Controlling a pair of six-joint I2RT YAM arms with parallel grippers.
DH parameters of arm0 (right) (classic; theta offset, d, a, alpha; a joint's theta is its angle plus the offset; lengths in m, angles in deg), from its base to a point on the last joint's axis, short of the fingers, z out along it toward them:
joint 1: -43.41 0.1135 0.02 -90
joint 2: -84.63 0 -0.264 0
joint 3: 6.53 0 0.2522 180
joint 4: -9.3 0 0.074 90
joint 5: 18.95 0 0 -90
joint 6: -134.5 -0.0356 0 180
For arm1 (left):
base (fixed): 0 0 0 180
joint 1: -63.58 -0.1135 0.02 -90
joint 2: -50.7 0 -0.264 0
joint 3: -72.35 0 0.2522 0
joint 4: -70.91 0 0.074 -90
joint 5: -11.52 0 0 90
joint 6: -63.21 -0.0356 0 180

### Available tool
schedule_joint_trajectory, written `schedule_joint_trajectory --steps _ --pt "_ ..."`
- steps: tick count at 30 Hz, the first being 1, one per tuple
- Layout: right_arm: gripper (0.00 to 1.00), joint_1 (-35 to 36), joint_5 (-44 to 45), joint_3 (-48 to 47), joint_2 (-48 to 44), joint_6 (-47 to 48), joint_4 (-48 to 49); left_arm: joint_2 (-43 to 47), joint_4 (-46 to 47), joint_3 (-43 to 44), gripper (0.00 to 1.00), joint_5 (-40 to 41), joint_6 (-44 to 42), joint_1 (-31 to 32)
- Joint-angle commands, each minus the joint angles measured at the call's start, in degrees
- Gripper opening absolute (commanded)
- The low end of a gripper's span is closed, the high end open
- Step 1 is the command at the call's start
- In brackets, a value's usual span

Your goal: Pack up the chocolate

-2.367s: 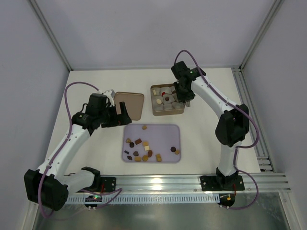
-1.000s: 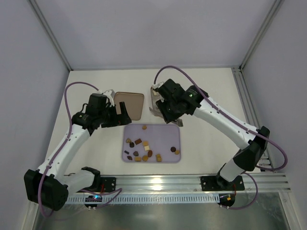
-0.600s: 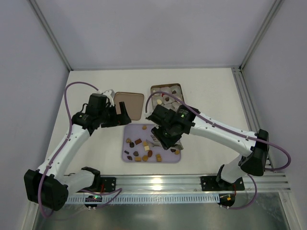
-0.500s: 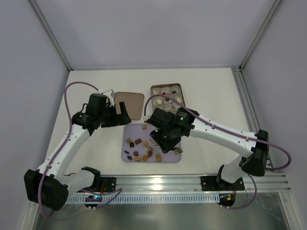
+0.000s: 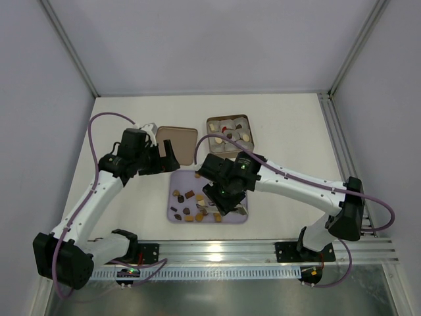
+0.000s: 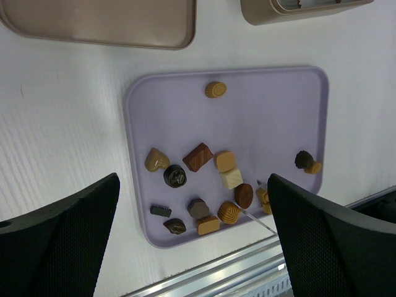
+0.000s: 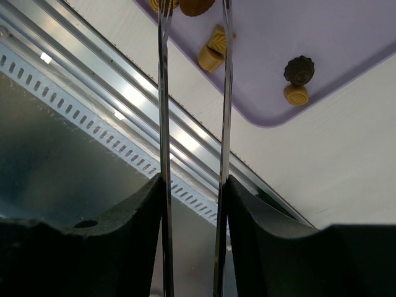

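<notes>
The right arm (image 5: 296, 182) barred the tray's (image 5: 184, 180) three o'clock side, over the chocolate (image 5: 189, 195). Nine o'clock lay open table (image 5: 148, 197).

The chocolate (image 6: 198, 156) is lying loose on the lilac tray (image 6: 272, 111). A dozen or so tiny dark, caramel and cream pieces are clustering around six to seven o'clock. One caramel round (image 6: 215, 89) is sitting alone at twelve, and a dark-and-caramel pair (image 6: 303, 159) is resting at three.

White table (image 5: 289, 125) bears tray (image 5: 181, 179), tin (image 5: 209, 138) (lid (image 5: 184, 139) beside)
</notes>
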Motion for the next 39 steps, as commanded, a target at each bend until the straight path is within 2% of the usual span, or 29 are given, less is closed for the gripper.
schedule_joint_trajectory --steps 1,10,39 --pt "0.45 0.4 0.5 0.7 0.8 -1.3 1.0 1.2 0.6 -0.1 1.00 0.2 -0.3 0.1" --pt "0.45 0.5 3.2 2.3 2.2 -1.7 1.7 1.2 0.6 -0.1 1.00 0.0 -0.3 0.1" --pt "0.45 2.0 2.4 -0.5 2.1 -2.6 2.4 1.0 0.5 -0.3 1.00 -0.2 -0.2 0.1"
